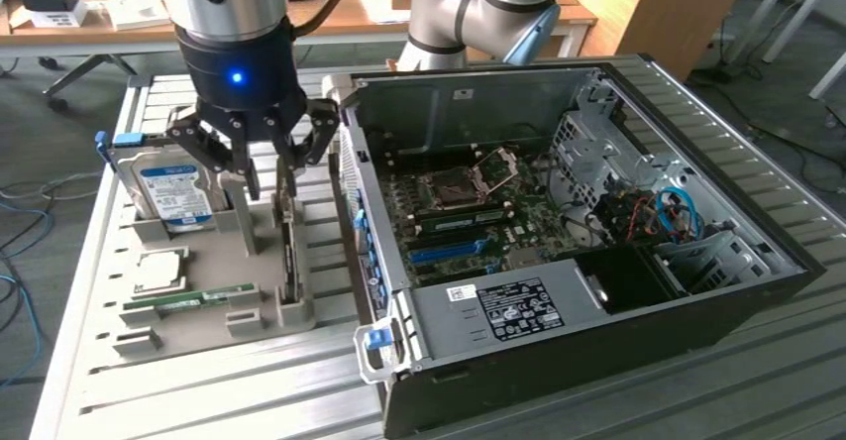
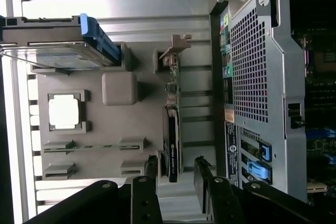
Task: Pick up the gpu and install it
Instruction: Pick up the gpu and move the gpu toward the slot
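Observation:
The gpu (image 1: 287,257) stands edge-on in a slot of the grey parts holder (image 1: 212,336), at the exterior view's left of the open computer case (image 1: 581,291). In the wrist view the gpu (image 2: 172,129) is a thin dark strip with its metal bracket at one end. My gripper (image 1: 271,177) hangs just over the card's far end, open. The two fingers (image 2: 152,167) stand one on each side of the card's edge, and the gripper (image 2: 177,169) holds nothing.
A hard drive with a blue label (image 1: 172,187) stands in the holder beside the gripper. A CPU (image 1: 158,272) and a green RAM stick (image 1: 192,301) lie nearer the front. The motherboard (image 1: 463,212) sits exposed inside the case. Its wall (image 1: 357,163) rises close beside the card.

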Controlling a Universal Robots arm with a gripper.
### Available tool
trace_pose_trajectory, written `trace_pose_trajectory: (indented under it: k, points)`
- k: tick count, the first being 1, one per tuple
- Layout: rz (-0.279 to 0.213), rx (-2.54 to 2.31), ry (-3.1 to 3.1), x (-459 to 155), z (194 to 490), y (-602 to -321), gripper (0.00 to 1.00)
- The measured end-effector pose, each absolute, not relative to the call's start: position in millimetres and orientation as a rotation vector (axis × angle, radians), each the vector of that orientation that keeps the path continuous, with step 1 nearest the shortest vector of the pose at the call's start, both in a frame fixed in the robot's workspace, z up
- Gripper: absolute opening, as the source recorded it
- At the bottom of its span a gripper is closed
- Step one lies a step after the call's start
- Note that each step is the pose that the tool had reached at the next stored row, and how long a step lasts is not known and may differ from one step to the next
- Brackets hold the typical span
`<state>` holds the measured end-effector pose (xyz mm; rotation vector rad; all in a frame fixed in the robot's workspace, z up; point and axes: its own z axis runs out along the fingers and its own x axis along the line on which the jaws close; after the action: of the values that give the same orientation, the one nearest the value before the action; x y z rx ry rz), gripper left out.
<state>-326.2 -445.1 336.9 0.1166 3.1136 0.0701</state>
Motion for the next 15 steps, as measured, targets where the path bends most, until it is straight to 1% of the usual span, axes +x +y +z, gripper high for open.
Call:
trace_pose_trajectory:
  k: [15]
  points:
    - [0.07,0.117,3.114,-326,310,-445,0.41]
